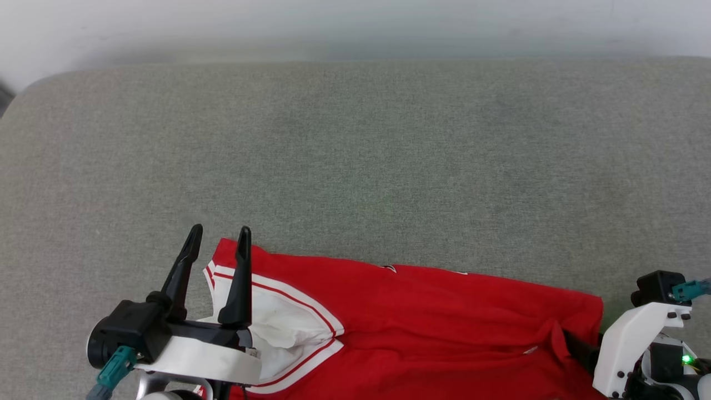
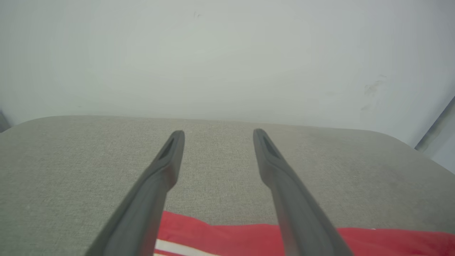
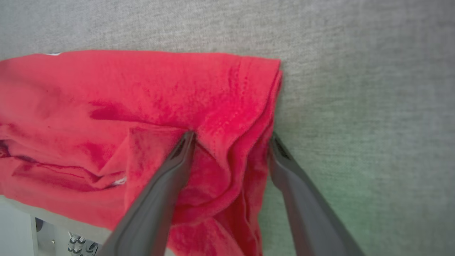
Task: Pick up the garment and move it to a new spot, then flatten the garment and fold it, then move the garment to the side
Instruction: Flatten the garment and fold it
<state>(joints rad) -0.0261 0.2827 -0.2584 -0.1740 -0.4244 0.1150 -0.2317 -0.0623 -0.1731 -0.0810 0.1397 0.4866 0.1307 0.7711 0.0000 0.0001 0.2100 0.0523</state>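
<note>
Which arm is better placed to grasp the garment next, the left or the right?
Right. The right gripper is open and straddles a bunched edge of the garment, so closing would likely pinch it. The left gripper, also open, points past the cloth over the grey surface.

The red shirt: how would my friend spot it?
Find the wide grey cushion below the pale wall. Along its near edge, reaching from the left gripper to the right gripper, lies the garment. It is the one bright red cloth, with a white sleeve trimmed in stripes.
</note>
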